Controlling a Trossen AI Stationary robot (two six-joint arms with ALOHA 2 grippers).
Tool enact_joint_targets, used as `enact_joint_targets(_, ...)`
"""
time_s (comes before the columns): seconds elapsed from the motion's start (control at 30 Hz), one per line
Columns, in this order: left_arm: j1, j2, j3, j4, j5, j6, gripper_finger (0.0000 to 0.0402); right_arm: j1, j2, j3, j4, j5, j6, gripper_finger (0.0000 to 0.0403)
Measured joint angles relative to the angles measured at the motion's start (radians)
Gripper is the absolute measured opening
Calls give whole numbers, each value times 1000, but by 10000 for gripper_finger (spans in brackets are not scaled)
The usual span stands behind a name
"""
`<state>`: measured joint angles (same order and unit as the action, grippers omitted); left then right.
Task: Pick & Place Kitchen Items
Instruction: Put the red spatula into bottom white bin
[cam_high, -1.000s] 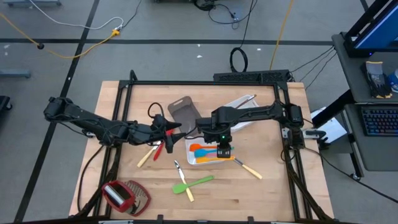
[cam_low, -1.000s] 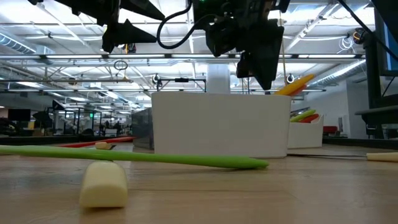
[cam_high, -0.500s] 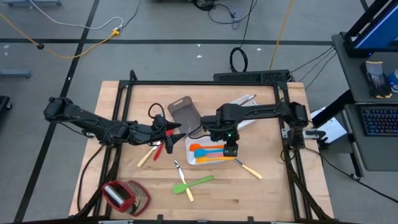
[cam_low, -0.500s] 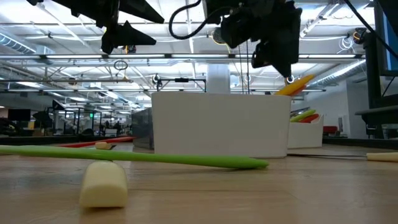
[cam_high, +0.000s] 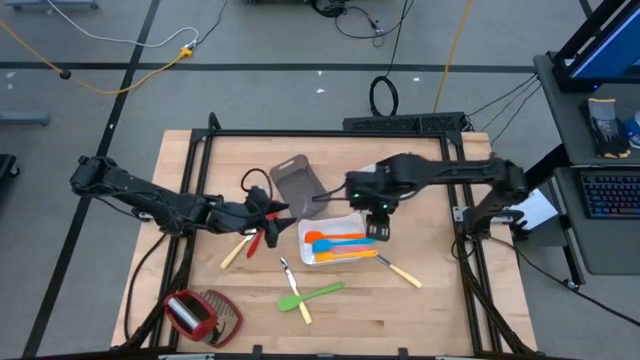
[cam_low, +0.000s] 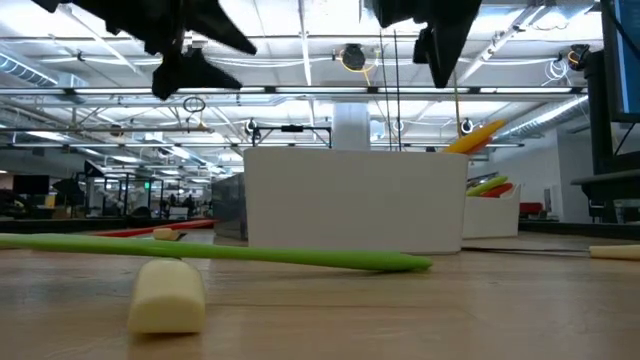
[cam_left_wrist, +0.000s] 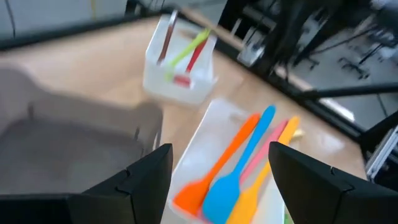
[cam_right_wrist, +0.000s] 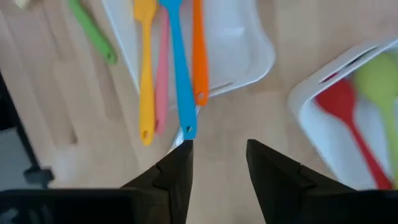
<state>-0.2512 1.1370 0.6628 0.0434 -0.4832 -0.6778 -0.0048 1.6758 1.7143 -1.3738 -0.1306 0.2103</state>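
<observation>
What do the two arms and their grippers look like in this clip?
Both arms are black, jointed, with black cables looped near the wrists. The left gripper and right gripper each have two dark, flat, wedge-shaped fingers. No markings are legible.

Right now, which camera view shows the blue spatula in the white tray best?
The left wrist view: the blue spatula fills it, blade and handle, between the orange and pink ones. The right wrist view shows its handle only. The high view shows it small in the white tray. The low view hides it.
</observation>
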Motion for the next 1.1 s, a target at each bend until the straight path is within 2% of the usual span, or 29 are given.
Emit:
enact_joint_targets(0.33, 0, 17, 0, -274, 118, -271, 271, 0, -299, -301, 330, 57, 87, 137)
enact_joint_targets(0.47, 0, 35, 2, -356, 164, -321, 271, 0, -412, -437, 496, 55, 101, 135)
enact_joint_targets(0.7, 8, 97, 67, -590, 182, -377, 271, -1, -581, -648, 795, 54, 127, 135)
enact_joint_targets(0.8, 30, 130, 76, -654, 242, -407, 271, 0, -638, -721, 901, 56, 127, 134)
enact_joint_targets(0.97, 74, 187, 80, -720, 350, -443, 271, 0, -707, -804, 1020, 56, 123, 134)
enact_joint_targets(1.1, 92, 208, 79, -720, 359, -448, 271, 0, -739, -840, 1056, 56, 120, 134)
